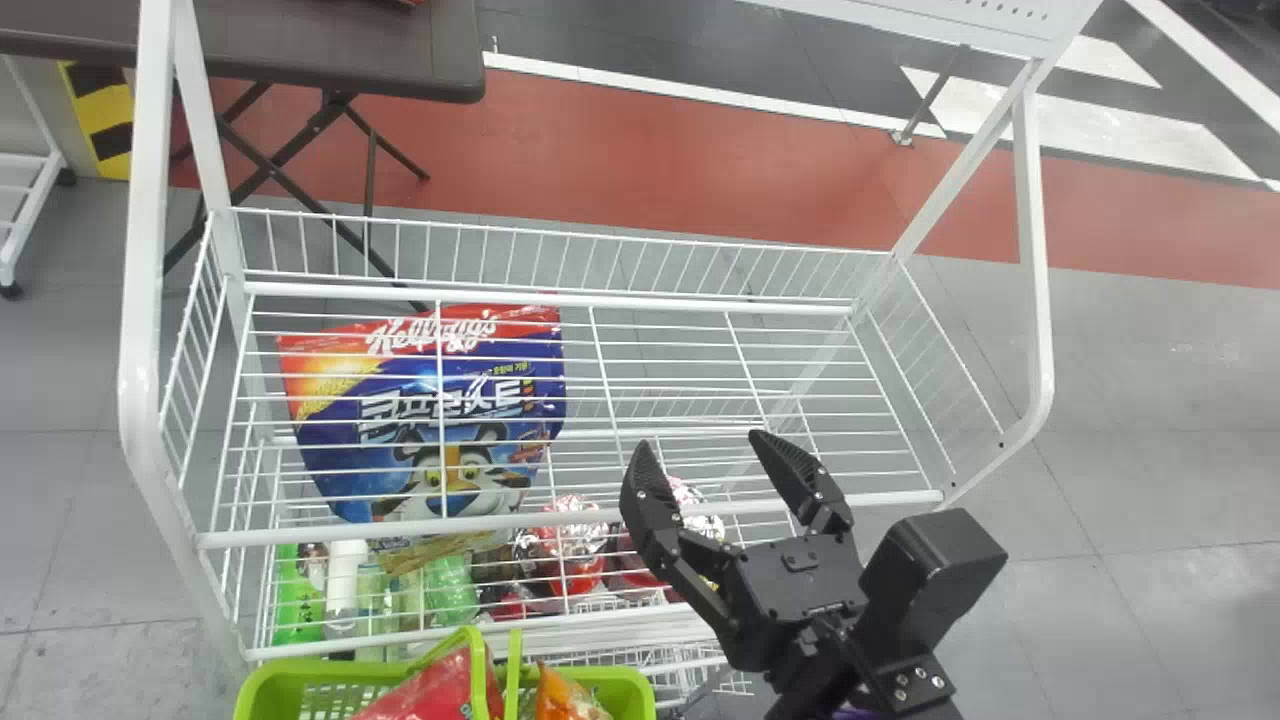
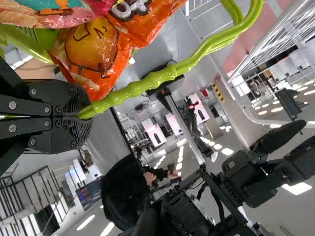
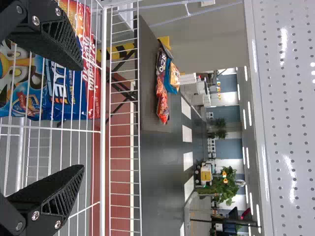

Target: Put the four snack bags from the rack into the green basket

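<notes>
My right gripper (image 1: 705, 450) is open over the front half of the white wire rack (image 1: 570, 520), nothing between its fingers. To its left, a large blue and red snack bag (image 1: 420, 420) lies behind the shelf wires. In the right wrist view, the open right gripper (image 3: 81, 118) has the same bag (image 3: 64, 93) beside its upper finger, behind wires. The green basket (image 1: 270, 672) hangs at the bottom edge before the rack, a red bag (image 1: 425, 690) and an orange bag (image 1: 562, 697) inside. In the left wrist view, my left gripper (image 2: 83, 115) is shut on the basket handle (image 2: 162, 76), beside an orange bag (image 2: 91, 49).
Bottles (image 1: 345, 580) and red packages (image 1: 575, 550) stand low in the rack under the wires. White posts (image 1: 150, 200) rise at the rack's sides. A dark table (image 1: 330, 45) is behind it, with several bags (image 3: 161, 93) on top. A perforated white panel (image 3: 285, 123) borders the right wrist view.
</notes>
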Available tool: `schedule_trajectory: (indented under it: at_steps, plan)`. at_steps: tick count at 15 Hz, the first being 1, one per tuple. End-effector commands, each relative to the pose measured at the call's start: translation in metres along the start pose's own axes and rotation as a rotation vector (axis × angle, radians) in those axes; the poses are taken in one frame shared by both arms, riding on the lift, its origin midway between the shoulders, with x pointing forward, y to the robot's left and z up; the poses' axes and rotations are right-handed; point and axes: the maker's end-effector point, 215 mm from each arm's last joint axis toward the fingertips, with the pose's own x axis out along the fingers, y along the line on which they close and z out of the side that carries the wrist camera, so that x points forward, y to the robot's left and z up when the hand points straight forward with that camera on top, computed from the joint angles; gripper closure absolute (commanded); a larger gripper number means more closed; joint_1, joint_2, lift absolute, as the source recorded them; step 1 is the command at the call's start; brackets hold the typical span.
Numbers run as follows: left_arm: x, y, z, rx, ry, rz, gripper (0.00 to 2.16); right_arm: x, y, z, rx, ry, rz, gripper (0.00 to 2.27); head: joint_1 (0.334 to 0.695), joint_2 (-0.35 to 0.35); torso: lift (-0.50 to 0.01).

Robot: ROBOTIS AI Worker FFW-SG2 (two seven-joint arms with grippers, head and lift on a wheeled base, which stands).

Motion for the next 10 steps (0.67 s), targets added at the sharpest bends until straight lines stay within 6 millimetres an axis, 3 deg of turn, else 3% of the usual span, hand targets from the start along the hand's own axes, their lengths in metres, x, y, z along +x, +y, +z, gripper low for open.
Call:
schedule_trajectory:
  at_steps: [1, 10]
  plan:
    - [0.0005, -0.0003, -0.0002, 0.0, 0.001, -0.001, 2.03, 0.0, 0.0002, 0.0016, -0.001, -0.003, 0.001, 0.12, 0.695, -0.35, -0.007]
    - [-0.0005, -0.0004, -0.0005, -0.002, -0.002, 0.0, 2.03, -0.0004, -0.0003, 0.0053, -0.003, -0.009, 0.0, 0.12, 0.695, -0.35, -0.007]
